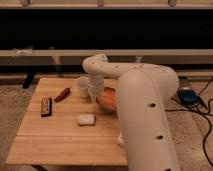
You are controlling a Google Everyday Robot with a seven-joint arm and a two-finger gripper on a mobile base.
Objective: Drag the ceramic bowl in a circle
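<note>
wooden table (50,137) | gripper (96,93) at ceramic bowl (109,100) | speckled floor (11,107)

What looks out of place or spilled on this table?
Nothing stands out. The white cup stands upright, nothing is spilled on the table, and the claw is down at the left edge of the ceramic bowl, close beside the cup.
</note>
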